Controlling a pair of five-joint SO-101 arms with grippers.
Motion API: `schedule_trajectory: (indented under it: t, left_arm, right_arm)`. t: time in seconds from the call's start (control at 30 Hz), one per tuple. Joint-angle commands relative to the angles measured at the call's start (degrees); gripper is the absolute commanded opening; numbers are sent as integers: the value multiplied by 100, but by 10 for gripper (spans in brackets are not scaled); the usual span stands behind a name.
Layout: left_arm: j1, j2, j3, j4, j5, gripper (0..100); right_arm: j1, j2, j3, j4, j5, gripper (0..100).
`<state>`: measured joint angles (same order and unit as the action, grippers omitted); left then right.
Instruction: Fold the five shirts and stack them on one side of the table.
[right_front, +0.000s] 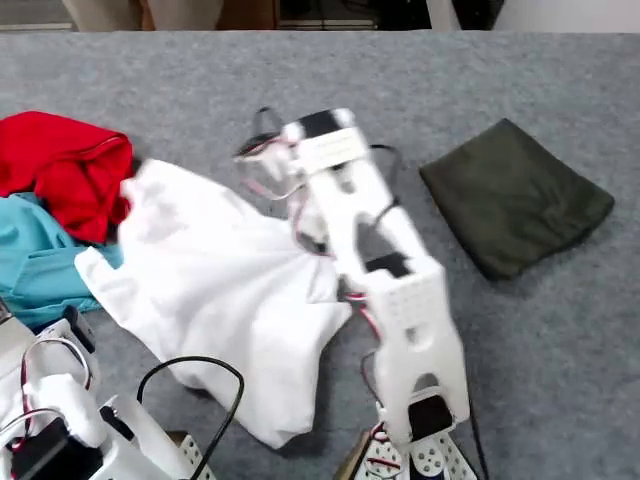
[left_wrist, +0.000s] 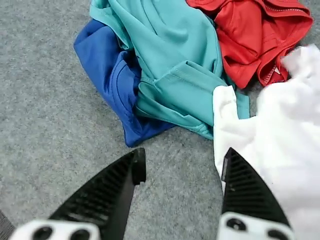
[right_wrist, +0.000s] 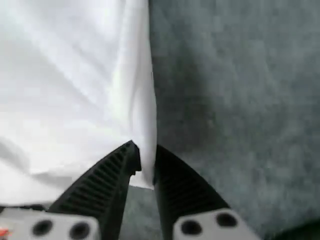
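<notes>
A crumpled white shirt (right_front: 230, 290) lies spread in the middle of the table. My right gripper (right_wrist: 145, 157) is shut on its edge (right_wrist: 142, 125), with the cloth pinched between the black fingers (right_wrist: 112, 172). In the high view this gripper (right_front: 285, 195) sits at the shirt's far right edge. A red shirt (right_front: 65, 165), a teal shirt (right_front: 40, 260) and a blue shirt (left_wrist: 112, 75) are heaped at the left. My left gripper (left_wrist: 182, 162) hangs open over bare table, just short of the blue, teal (left_wrist: 175, 65) and white (left_wrist: 280, 135) shirts. A folded dark green shirt (right_front: 515, 200) lies at the right.
The grey felt table (right_front: 560, 350) has free room at the near right and along the far side. A black cable (right_front: 200, 385) loops over the white shirt's near edge by the left arm (right_front: 60, 400). The right arm's base (right_front: 420, 450) stands at the front middle.
</notes>
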<state>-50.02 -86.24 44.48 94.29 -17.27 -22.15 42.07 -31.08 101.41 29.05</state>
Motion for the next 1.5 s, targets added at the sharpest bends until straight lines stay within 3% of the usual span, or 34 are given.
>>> schedule_trajectory:
  t: [0.0, 0.37, 0.5, 0.67, 0.9, 1.2, 1.47]
  left_arm:
    - [334, 4, 185, -97, -35, 254]
    - [1248, 48, 730, -826, 18, 251]
    - [1398, 752, 607, -1046, 325, 250]
    - [1574, 2651, -193, -1257, 844, 250]
    - [2277, 5429, -2242, -1029, 1363, 253]
    - [2646, 8233, -4475, 62, 1389, 250]
    - [2611, 10009, -5705, 264, 1873, 250]
  right_arm:
    - [725, -1314, 963, 79, 422, 4]
    - [2730, -3169, 3099, -97, 1670, 4]
    - [3143, -3468, 3688, -141, 2101, 4]
    - [3213, -3662, 4075, -273, 2215, 4]
    - [3257, -3662, 3881, -712, 2268, 4]
    - [3240, -3662, 4585, -2831, 1011, 5]
    - [3257, -3653, 5314, -4141, 985, 5]
